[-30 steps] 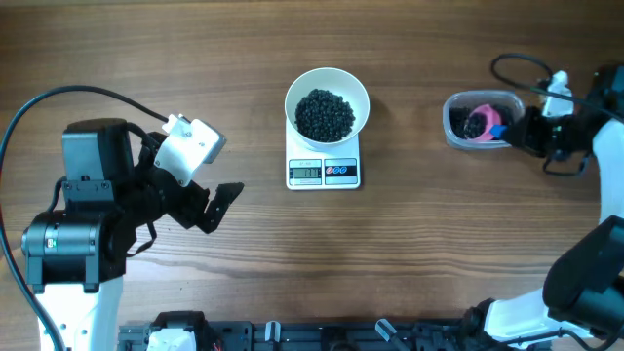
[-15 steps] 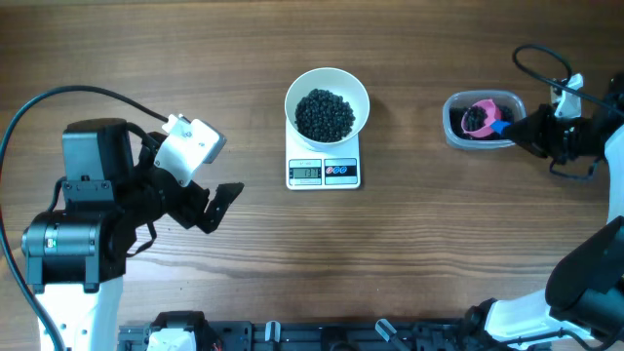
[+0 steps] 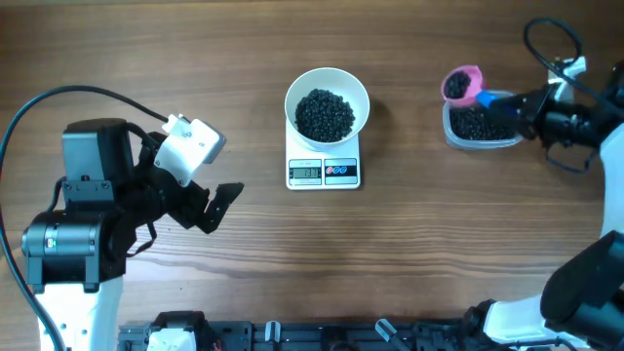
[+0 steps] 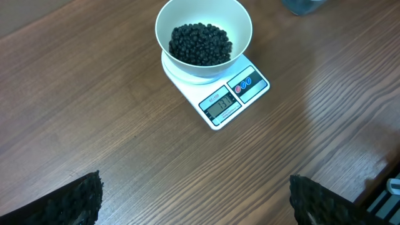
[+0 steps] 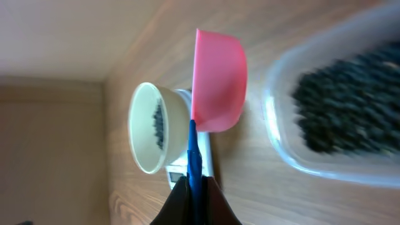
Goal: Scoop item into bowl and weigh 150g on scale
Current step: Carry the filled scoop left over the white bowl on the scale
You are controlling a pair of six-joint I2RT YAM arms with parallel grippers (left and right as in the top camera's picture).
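Now the right gripper (image 3: 515,105) pinches the small pink plastic scoop (image 3: 460,84) by its blue handle (image 3: 485,97) beside the clear plastic tub (image 3: 478,127); left gripper (image 3: 219,207) gapes wide

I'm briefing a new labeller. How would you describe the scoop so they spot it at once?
At the table's right end sits a clear tub of black pellets. Over its far-left corner is a small scoop on a blue handle. It is the only pink thing; the bowl and scale are white.
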